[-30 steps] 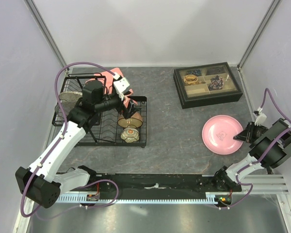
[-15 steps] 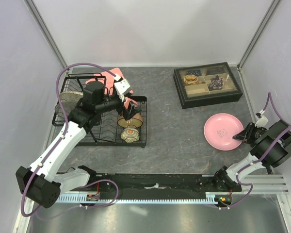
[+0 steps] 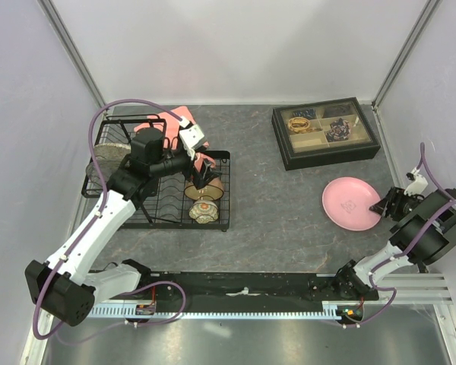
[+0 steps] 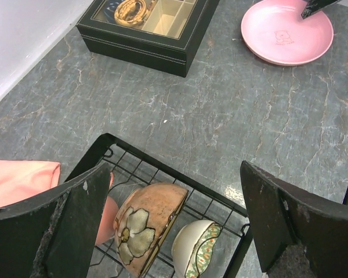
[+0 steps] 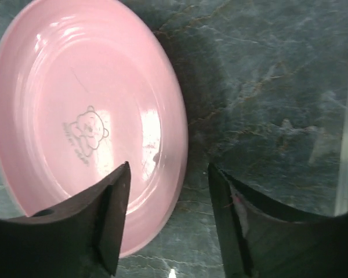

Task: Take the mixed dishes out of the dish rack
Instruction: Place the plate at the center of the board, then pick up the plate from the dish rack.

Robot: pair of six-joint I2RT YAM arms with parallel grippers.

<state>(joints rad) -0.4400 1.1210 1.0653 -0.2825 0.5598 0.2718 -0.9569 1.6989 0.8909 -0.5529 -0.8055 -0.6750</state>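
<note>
My right gripper (image 5: 168, 174) has its 2 fingers spread apart, pinching nothing. It hangs low over the near-right edge of the pink plate (image 5: 87, 121). In the right wrist view one finger sits over the plate and the other over the bare table (image 5: 267, 87), with the rim passing between them. The plate lies flat and face up on the right side of the table, its small bear print showing. It is round, so it has no long axis.

My left gripper (image 4: 175, 168) is spread as wide as it goes and holds nothing. It hovers above the right end of the dish rack (image 3: 152, 207). Below it, 2 bowls stand on edge in the slots, just beside each other. One is a brown bowl (image 4: 148, 223) with a white flower, and the other is a cream bowl (image 4: 197, 249) with green patterning inside. Both are tilted rather than sitting on their feet.

The rack's long axis runs left to right across the table, with its tall basket section at the left end. A grey speckled bowl (image 3: 106, 157) stands on edge there. Beyond the rack lies a pink cloth (image 3: 178, 118). Farthest away, at the back right, sits the black trinket tray (image 3: 324, 134).
</note>
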